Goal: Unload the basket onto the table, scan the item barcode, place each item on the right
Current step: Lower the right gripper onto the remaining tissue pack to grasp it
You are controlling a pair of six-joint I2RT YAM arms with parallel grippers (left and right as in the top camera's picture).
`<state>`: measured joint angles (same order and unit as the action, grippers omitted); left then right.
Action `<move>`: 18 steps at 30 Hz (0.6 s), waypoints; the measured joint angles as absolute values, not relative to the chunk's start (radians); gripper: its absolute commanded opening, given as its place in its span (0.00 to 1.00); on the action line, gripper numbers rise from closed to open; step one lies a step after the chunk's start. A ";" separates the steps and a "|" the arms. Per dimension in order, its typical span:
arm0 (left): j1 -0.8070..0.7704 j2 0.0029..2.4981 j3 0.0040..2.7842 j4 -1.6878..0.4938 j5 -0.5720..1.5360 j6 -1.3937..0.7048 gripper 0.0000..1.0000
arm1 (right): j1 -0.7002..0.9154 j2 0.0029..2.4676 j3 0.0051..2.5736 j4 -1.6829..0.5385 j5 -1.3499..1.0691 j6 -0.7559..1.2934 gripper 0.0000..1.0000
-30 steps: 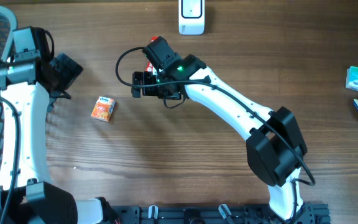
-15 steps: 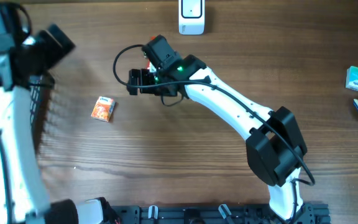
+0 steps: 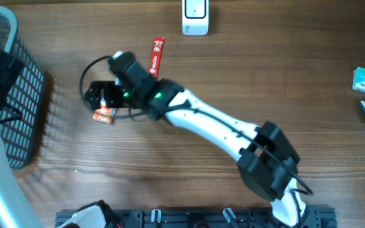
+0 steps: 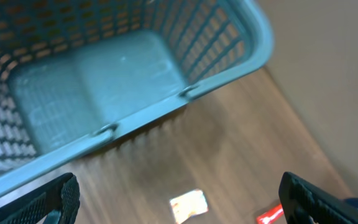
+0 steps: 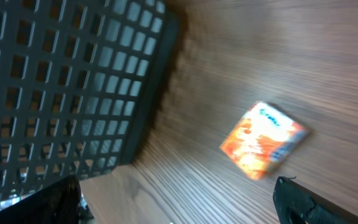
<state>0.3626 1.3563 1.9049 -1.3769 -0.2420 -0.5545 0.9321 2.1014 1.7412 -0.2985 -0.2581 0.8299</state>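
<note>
Orange against brown wood, the small packet [image 3: 104, 115] lies flat on the table [image 3: 189, 158], near the dark mesh basket [image 3: 19, 95] and directly under the right gripper [image 3: 99, 99], which reaches across from the near side. The right wrist view shows that gripper's two fingers [image 5: 58, 199] spread wide with nothing between them, and the packet [image 5: 263, 149] sits off toward one finger rather than centred. The left gripper [image 4: 179, 182] hangs above the basket's rim [image 4: 185, 93], likewise wide open and empty-handed.

The step in hand appears to be the approach to a pickup: nothing is lifted and nothing has met the white scanner [image 3: 195, 17], which stands well apart at the table's far edge. The next move likely calls for centring the jaws over the packet, lowering, closing on its sides, then carrying it to the scanner with the barcode turned toward it. No barcode shows on the upper face, so the packet may need turning over.

A red sachet [image 3: 158, 52] lies between packet and scanner, and a teal carton [image 3: 362, 80] waits at the right edge. The basket's floor, seen from the left wrist, looks bare.
</note>
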 measured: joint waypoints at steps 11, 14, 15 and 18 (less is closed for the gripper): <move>0.367 1.361 1.905 -1.459 -0.243 -0.560 1.00 | 0.964 2.273 1.741 -0.260 -0.189 0.878 0.99; 0.367 1.361 1.905 -1.459 -0.243 -0.560 1.00 | 0.964 2.298 1.740 -0.262 -0.189 0.871 0.99; 0.367 1.361 1.905 -1.459 -0.243 -0.559 1.00 | 0.965 2.302 1.740 -0.260 -0.189 0.868 0.99; 0.367 1.361 1.905 -1.459 -0.243 -0.559 1.00 | 0.965 2.305 1.740 -0.260 -0.181 0.867 0.96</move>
